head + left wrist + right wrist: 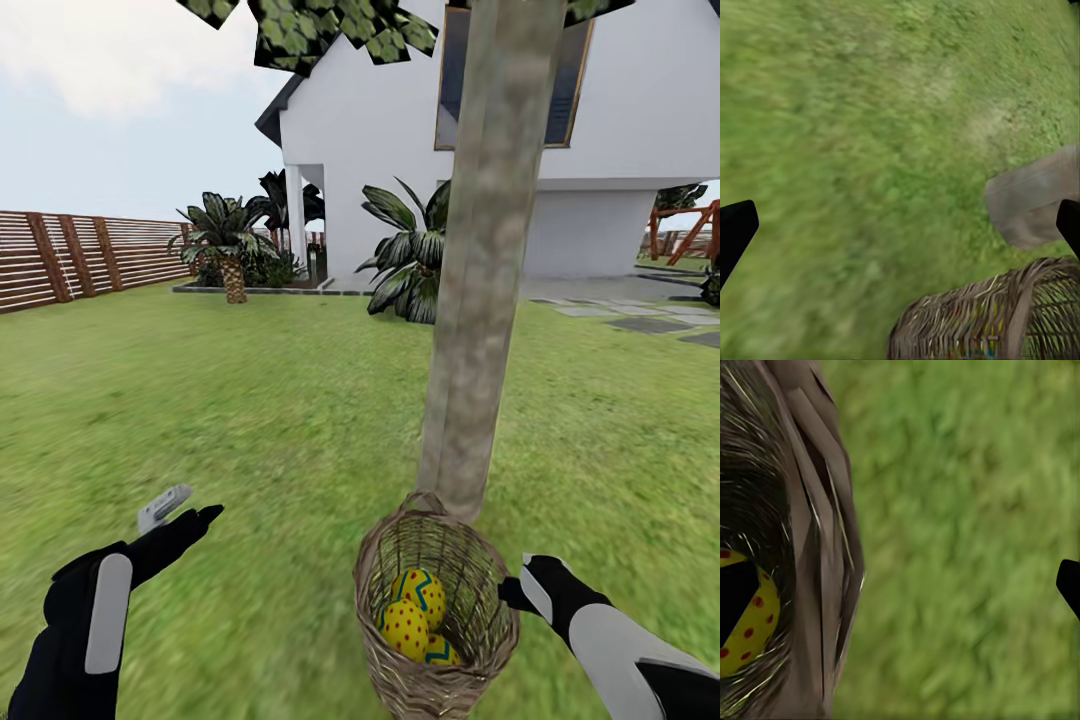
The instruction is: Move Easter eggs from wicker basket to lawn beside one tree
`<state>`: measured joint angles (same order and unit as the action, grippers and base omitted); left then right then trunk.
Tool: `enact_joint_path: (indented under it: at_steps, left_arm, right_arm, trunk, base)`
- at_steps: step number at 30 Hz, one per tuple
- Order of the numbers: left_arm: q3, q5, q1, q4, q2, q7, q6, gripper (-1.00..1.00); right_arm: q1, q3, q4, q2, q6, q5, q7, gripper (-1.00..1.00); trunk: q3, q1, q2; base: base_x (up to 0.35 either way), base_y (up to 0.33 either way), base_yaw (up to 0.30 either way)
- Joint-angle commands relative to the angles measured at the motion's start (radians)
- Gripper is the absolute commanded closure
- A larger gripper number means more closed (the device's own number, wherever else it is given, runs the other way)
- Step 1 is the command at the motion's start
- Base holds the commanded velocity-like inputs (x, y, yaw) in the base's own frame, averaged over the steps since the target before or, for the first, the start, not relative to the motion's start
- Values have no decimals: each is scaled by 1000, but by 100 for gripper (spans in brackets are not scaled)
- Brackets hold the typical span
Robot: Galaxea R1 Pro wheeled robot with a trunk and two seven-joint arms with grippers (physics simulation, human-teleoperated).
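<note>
- Green lawn (250,420) spreads across the garden, with a brown slat fence (80,255) on the left and a white house (400,130) behind.
- Right pincer (512,592) reaches the wicker basket (437,620) at its right rim; in the right wrist view one black finger (736,596) lies inside the weave against a yellow, red-dotted egg, and the other finger (1069,585) is outside over grass, so the jaws stand spread astride the basket wall (817,555).
- Left pincer (185,512) hovers over bare grass, well apart from the basket; its black fingertips (735,229) sit wide apart in the left wrist view, so it is spread.
- Three Easter eggs (418,615) lie together in the basket's bottom.
- Basket stands on the lawn just beside the foot of the tree (490,250), its far rim about touching the pale trunk.
- Palm-like plants (225,240) stand near the house, and grey stepping stones (640,320) lie at the right.
</note>
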<state>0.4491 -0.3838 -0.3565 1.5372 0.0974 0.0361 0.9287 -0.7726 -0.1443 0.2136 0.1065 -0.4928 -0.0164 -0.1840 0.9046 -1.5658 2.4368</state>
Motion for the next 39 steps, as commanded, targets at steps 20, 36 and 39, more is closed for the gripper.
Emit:
enact_joint_path:
  at_steps: [20,36,39]
  left_arm:
    - [-129,0,-1,-41,-1,19,-1,-100]
    - [-129,0,-1,-42,-2,19,-1,-100]
    - [-129,0,-1,-42,-2,18,-1,-100]
  right_arm:
    - [1,-7,71,-6,46,-4,-1,-100]
    - [118,-8,445,-72,8,0,-5,-100]
    - [203,-9,650,-96,-85,0,-6,-100]
  trunk:
    - [-63,77,-140]
    - [-133,138,-252]
    - [-136,138,-252]
  base:
    - [0,0,-11]
    - [0,0,-186]
    - [0,0,-146]
